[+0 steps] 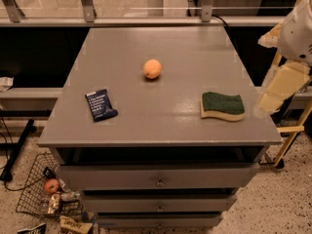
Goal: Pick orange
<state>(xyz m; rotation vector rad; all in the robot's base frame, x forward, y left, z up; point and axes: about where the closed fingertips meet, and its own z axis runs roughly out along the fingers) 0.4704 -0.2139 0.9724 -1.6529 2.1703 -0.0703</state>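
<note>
The orange (152, 68) is a small round orange-yellow fruit. It sits on the grey cabinet top (161, 126), a little behind its middle. My gripper (274, 92) hangs at the right edge of the view, beyond the cabinet's right side and just right of the green sponge (223, 106). It is pale cream under a white arm segment (297, 30). It is well apart from the orange and holds nothing that I can see.
A dark blue snack packet (101, 105) lies at the front left of the top. The drawers (160, 182) sit below the top. On the floor at left, a wire basket (41, 199) holds a reddish apple (51, 185) and packets. A railing (146, 13) runs behind.
</note>
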